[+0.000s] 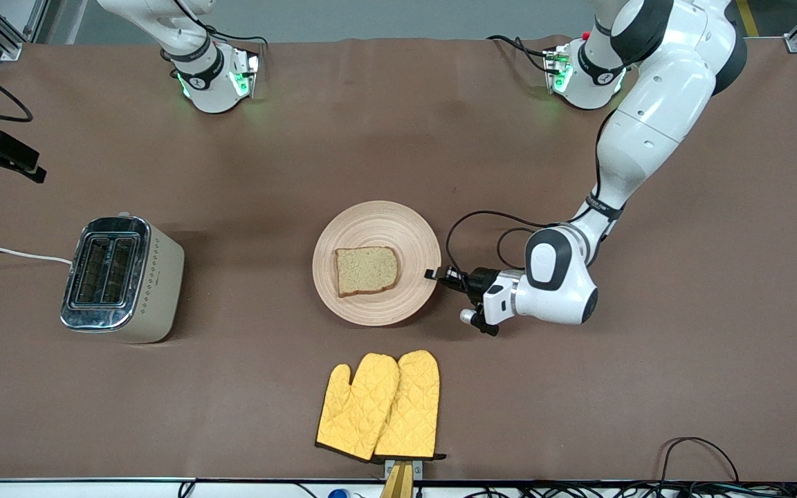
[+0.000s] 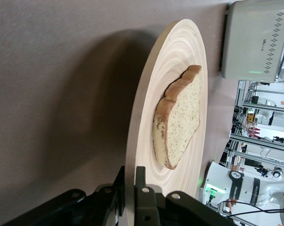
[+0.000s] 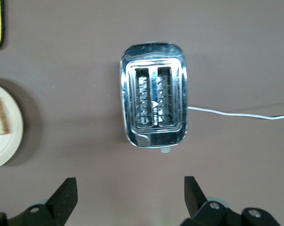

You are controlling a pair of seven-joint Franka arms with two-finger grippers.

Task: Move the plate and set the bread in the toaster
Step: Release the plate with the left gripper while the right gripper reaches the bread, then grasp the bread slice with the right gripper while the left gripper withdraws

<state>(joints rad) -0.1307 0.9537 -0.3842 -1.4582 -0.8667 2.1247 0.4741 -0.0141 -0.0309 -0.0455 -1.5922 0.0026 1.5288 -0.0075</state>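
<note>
Bread (image 1: 366, 270) lies on the plate (image 1: 376, 220) whose rim the left claw (image 1: 434, 276) pinches, while the right claw (image 3: 130, 197) hangs wide open, empty, over the toaster (image 3: 154, 107).

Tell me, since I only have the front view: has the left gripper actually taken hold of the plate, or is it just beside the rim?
Observer: In the left wrist view, the left gripper has its fingers on either side of the rim of the plate, closed on it.
Operator: The right gripper is at the left edge of my frame. What is it doing?
Observer: The right wrist view shows the right gripper hanging over the table by the toaster, with its fingers wide open and holding nothing.
Operator: Is there anything in the slots?
Observer: Seen straight down, both slots show only their wire guides.
</note>
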